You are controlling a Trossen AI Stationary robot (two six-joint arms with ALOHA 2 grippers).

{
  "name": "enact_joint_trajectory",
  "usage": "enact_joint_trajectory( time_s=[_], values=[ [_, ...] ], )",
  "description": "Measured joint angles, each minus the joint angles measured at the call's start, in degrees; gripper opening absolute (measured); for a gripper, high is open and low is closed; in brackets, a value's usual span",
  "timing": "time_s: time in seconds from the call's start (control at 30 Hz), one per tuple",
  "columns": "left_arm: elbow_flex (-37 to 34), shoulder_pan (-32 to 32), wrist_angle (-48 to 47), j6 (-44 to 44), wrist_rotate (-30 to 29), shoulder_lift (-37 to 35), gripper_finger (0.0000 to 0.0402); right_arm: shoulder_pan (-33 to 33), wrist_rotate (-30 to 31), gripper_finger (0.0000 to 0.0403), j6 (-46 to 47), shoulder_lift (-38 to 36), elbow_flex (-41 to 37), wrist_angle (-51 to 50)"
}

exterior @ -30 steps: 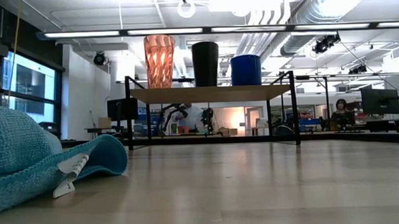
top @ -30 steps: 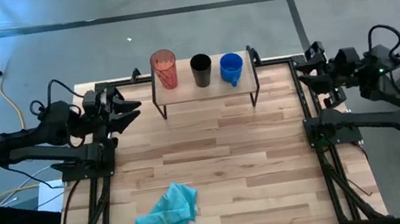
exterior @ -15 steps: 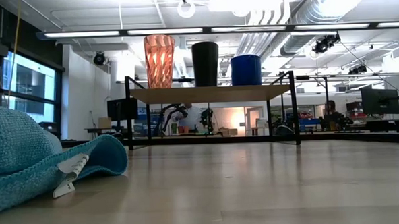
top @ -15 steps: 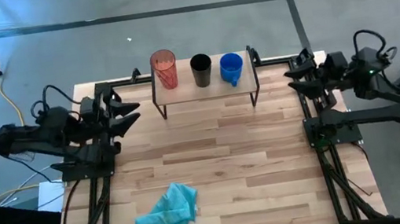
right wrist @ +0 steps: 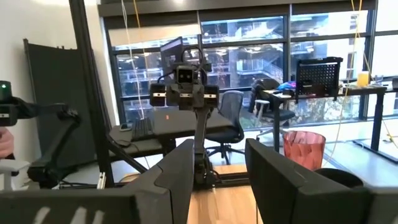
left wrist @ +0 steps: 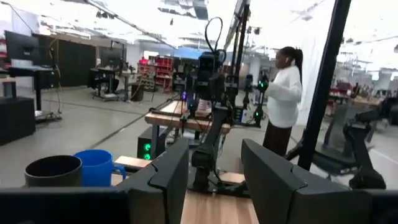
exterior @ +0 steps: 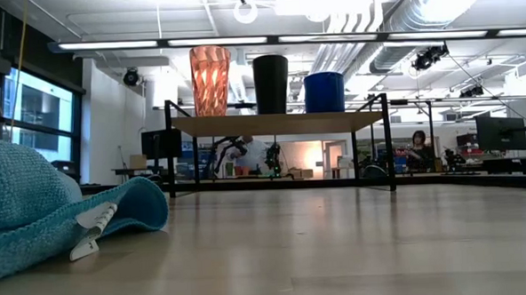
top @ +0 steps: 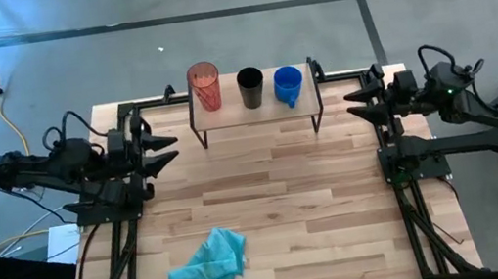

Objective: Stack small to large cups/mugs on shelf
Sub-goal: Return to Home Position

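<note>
The red ribbed tumbler [top: 204, 86], the black cup [top: 250, 87] and the blue mug [top: 287, 84] stand upright in a row on the small wooden shelf [top: 255, 111] at the table's far edge. The low view shows the tumbler [exterior: 210, 80], the cup [exterior: 271, 83] and the mug [exterior: 325, 91] on the shelf board [exterior: 280, 123]. My left gripper [top: 171, 149] hovers open at the table's left edge, left of the shelf. My right gripper [top: 351, 105] hovers open at the right edge, pointing toward the shelf. Neither touches anything.
A crumpled teal cloth [top: 211, 267] lies near the table's near-left corner and fills the low view's left side [exterior: 34, 211]. Bare tabletop [top: 276, 185] stretches between the arms. A person in a white top [left wrist: 283, 93] stands in the room beyond the table.
My right gripper has moved toward the table's left, closer to the shelf. My left gripper has shifted slightly toward the near edge. The cups, the shelf and the cloth have stayed where they were.
</note>
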Motion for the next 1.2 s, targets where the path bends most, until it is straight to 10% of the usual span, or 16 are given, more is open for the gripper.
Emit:
enact_joint_trajectory(
  time_s=[0.37,0.7,1.2],
  values=[
    [-11.06,4.12,8.57,-5.27,2.31,-2.72,0.0138,-0.01,1.41,0.0136,1.09,0.02,0.0,0.11],
    [-14.16,16.57,13.01,-9.07,17.6,2.85,0.0138,-0.02,2.86,0.0136,3.91,1.18,0.0,1.44],
    [-14.58,22.1,0.26,-10.27,21.59,-5.78,0.0138,0.0,2.99,0.0136,6.01,1.44,0.0,1.02]
  ],
)
